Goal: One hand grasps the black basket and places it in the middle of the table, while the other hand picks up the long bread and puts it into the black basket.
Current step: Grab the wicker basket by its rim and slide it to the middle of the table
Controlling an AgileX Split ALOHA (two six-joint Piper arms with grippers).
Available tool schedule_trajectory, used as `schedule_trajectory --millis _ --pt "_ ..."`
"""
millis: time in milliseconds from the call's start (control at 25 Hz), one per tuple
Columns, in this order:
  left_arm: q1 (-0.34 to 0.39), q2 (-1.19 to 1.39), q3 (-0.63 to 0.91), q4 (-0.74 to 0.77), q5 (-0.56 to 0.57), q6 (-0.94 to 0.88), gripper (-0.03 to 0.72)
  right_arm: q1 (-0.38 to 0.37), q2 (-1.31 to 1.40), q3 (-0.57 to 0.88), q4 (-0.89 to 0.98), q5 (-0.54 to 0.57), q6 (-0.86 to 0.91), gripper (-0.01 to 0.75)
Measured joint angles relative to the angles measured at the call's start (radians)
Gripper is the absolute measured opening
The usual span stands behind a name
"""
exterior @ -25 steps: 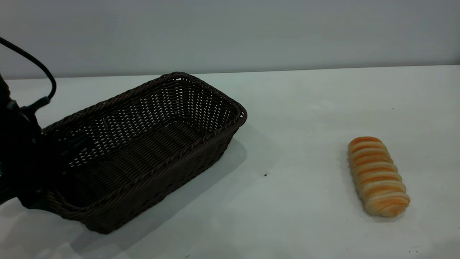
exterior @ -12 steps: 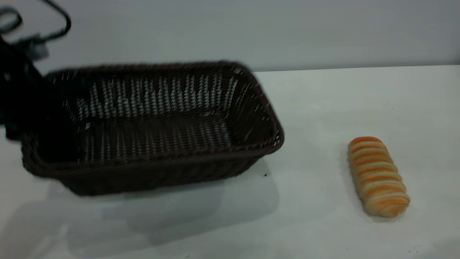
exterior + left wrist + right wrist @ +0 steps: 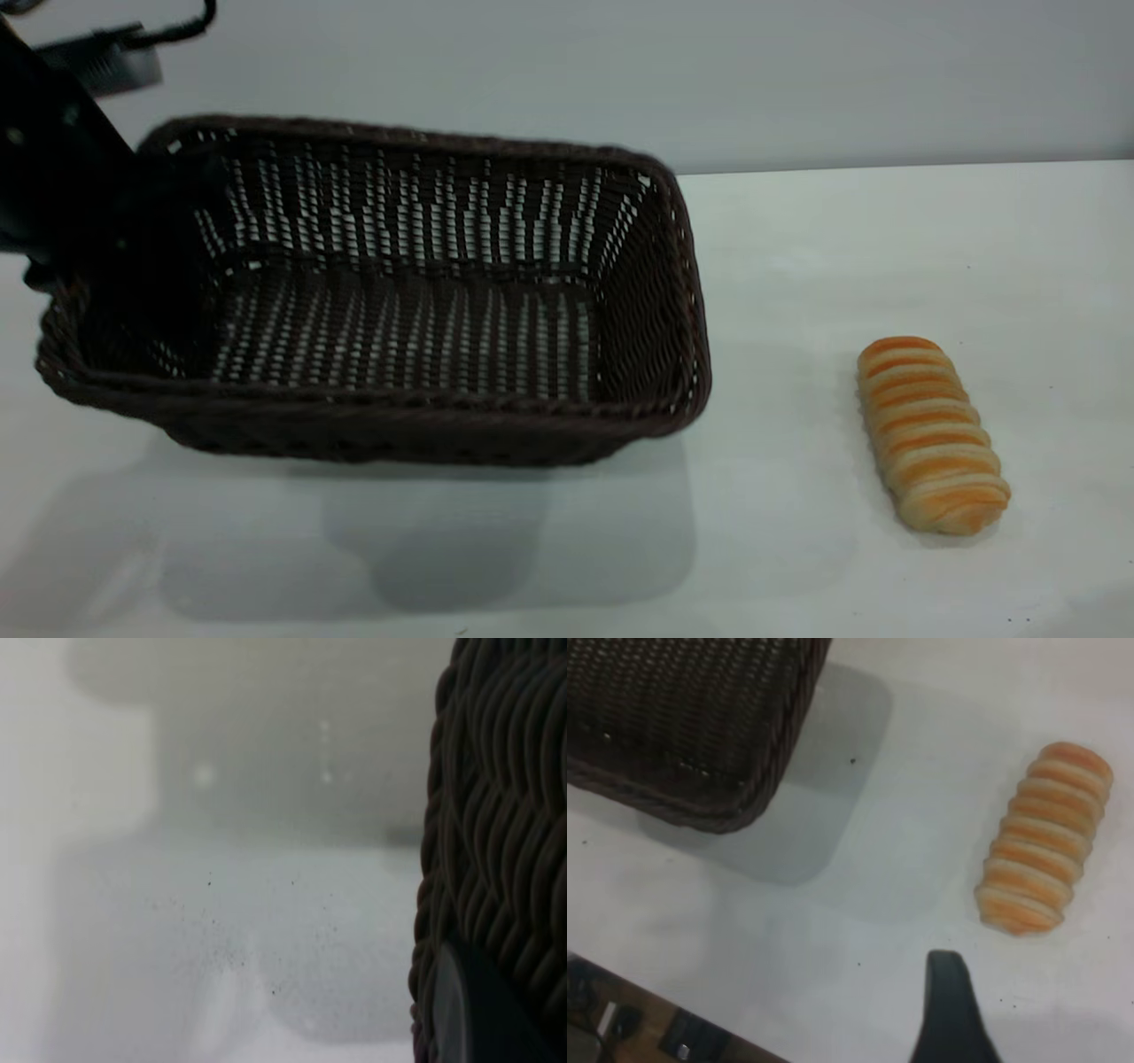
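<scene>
At the black basket's (image 3: 381, 292) left short end, left gripper (image 3: 97, 257) is clamped on the wall near the rim, one finger (image 3: 465, 1014) pressed flat against the weave in the left wrist view; the exterior view shows only the dark gripper body and its looping cable (image 3: 173, 31) above that end. Basket is lifted clear of the table (image 3: 797, 266): its shadow falls on the white surface below and in front of it, detached from the base, and the left wrist view shows bare tabletop under the woven wall. Basket hangs with its long side facing the exterior camera, tipped so the open top and inner floor face that camera, nothing inside. Long bread (image 3: 930, 434) lies flat on the table well apart from the basket's right short end, its long axis running roughly crosswise to the basket's length, untouched. Right gripper (image 3: 950, 1010) hovers above the table near the bread, on the side away from the basket's corner (image 3: 744, 806); only one dark finger tip is in its wrist view, so cannot tell how far it is open; it holds nothing visible. Bread (image 3: 1045, 850) and basket are not in contact.
</scene>
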Motion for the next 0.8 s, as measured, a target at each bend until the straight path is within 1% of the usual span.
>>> schedule_trajectory --millis 120,280,560,800 --pt "-0.010 0.052 0.000 -0.013 -0.034 0.003 0.144 0.000 0.000 0.000 0.000 0.000 0.000 0.506" --pt "-0.011 0.124 -0.002 -0.075 -0.074 0.015 0.144 0.000 0.000 0.000 -0.001 0.000 0.000 0.506" --pt "-0.011 0.216 -0.020 -0.115 -0.095 0.049 0.144 0.000 0.000 0.000 -0.001 0.001 0.000 0.506" --pt "-0.011 0.242 -0.039 -0.123 -0.108 0.097 0.144 0.000 0.000 0.000 -0.001 0.002 -0.001 0.506"
